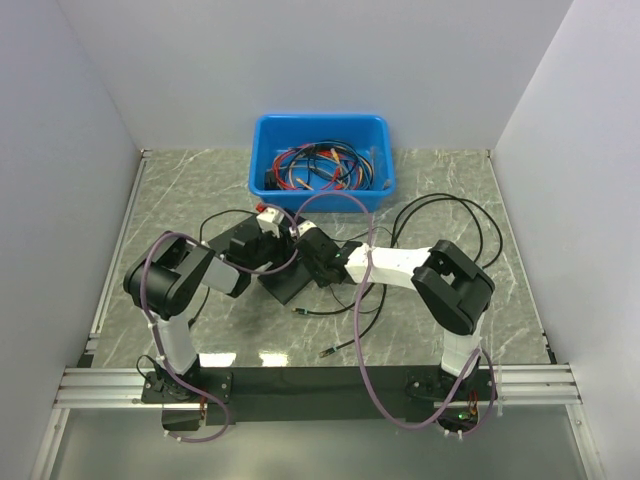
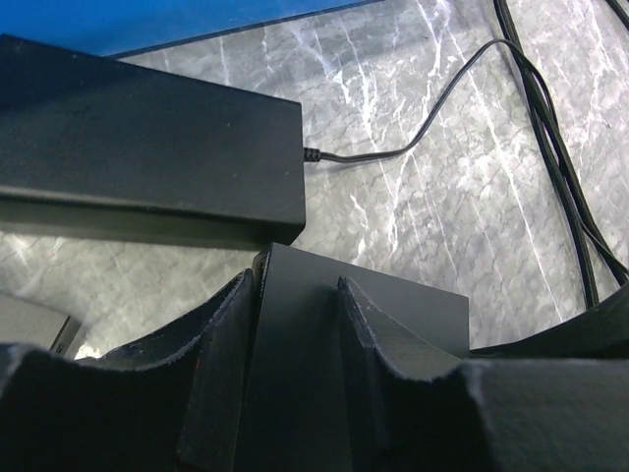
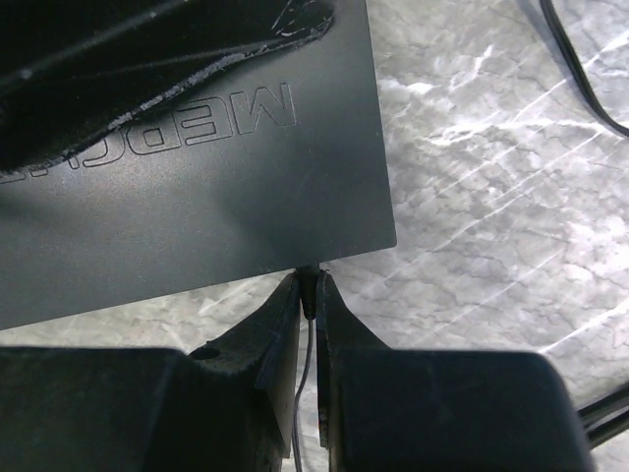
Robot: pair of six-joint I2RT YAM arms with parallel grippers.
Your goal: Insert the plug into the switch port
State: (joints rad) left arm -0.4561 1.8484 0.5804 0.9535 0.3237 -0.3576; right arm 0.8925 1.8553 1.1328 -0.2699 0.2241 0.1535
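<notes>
The switch (image 1: 284, 284) is a flat black box lying between the two arms at the middle of the table. My left gripper (image 2: 295, 283) is part open around one end of the switch (image 2: 403, 307), a finger on each side. In the right wrist view the switch (image 3: 197, 187) shows raised lettering on its top. My right gripper (image 3: 311, 297) is shut on the plug (image 3: 311, 285), a small black connector whose thin cable runs back between the fingers. The plug's tip touches the switch's near edge close to a corner; the port itself is hidden. In the top view my right gripper (image 1: 318, 262) faces my left gripper (image 1: 262, 250).
A black brick-shaped adapter (image 2: 147, 138) with a thin black cable (image 2: 413, 147) lies just beyond the switch. A blue bin (image 1: 262, 150) of red, blue and black cables stands at the back. Loose cable ends (image 1: 300, 312) lie near the front, and black cable loops (image 1: 450, 215) at the right.
</notes>
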